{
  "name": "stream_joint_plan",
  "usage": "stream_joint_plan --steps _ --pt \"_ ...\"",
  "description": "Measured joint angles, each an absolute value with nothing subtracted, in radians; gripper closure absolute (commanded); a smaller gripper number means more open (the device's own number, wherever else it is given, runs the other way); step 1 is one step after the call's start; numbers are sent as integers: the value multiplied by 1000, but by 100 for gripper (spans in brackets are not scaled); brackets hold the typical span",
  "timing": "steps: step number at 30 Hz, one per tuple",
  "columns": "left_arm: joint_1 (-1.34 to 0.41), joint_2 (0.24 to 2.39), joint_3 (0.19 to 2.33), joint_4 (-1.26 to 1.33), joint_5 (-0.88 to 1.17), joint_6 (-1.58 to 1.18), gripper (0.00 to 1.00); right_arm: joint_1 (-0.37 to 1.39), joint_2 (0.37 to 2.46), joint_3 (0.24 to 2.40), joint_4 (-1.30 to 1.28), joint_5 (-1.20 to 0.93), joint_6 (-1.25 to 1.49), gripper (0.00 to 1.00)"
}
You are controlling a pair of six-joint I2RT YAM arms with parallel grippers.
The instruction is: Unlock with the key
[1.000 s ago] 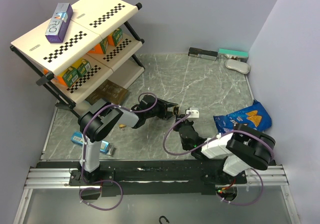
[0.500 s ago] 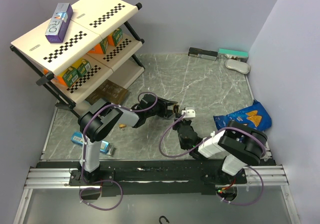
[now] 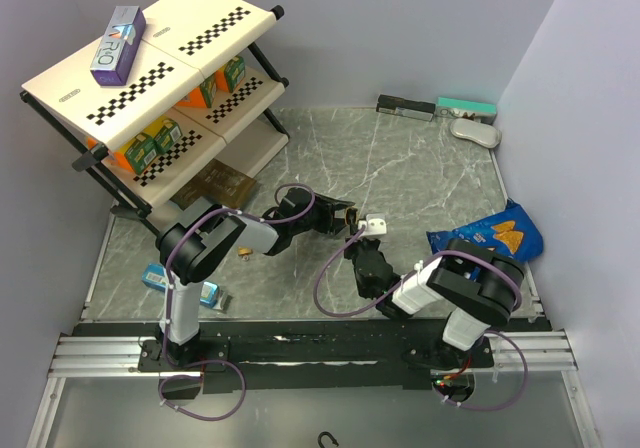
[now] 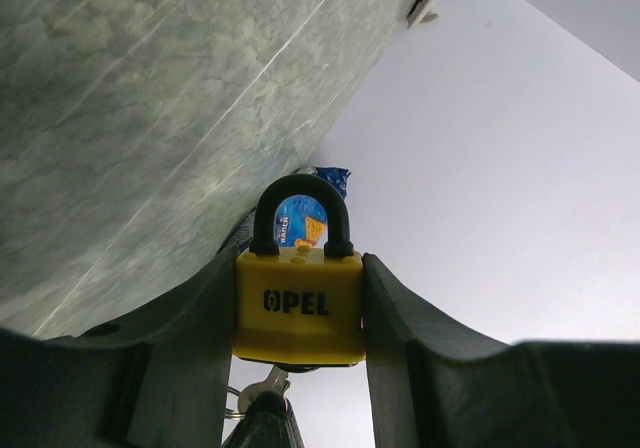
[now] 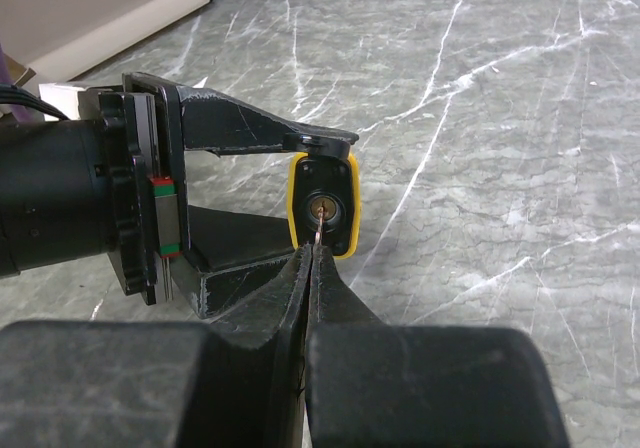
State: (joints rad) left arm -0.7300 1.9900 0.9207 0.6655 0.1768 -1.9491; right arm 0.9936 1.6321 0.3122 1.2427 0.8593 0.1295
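Clearly we are partway through: the left claw (image 3: 345, 216) grips the yellow padlock (image 4: 298, 306) by its two sides and holds it off the surface (image 3: 400, 158), near the middle, with the keyhole end turned toward the right arm. The right claw (image 5: 312, 253) is pinched fully shut on the key (image 5: 317, 233), whose thin blade runs straight from the fingertips to the keyhole. We judge the tip to be at or just inside the slot, though we cannot tell how deep it sits. What looks done, then, is the picking up of both things and the lining up. What is left is seating the key fully, turning it, and freeing the shackle (image 4: 300, 193), which in the left wrist view sits with both legs down in the body, so the lock reads as not yet open. Counting, we see one padlock, one key with a small ring at its head, and two claws, both occupied. Whether a second key hangs on that ring we cannot tell.
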Motion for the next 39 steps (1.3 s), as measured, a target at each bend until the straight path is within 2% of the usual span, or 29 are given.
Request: stream_joint_plan --steps 20,31,39 --pt "-730 1955 921 645 141 -1931 99 994 1633 329 1266 873 117 100" --pt "-762 1955 938 688 210 -1961 99 997 1386 253 1127 882 109 100" --pt "-763 1955 938 692 251 -1969 99 1021 1303 242 1040 900 101 100"
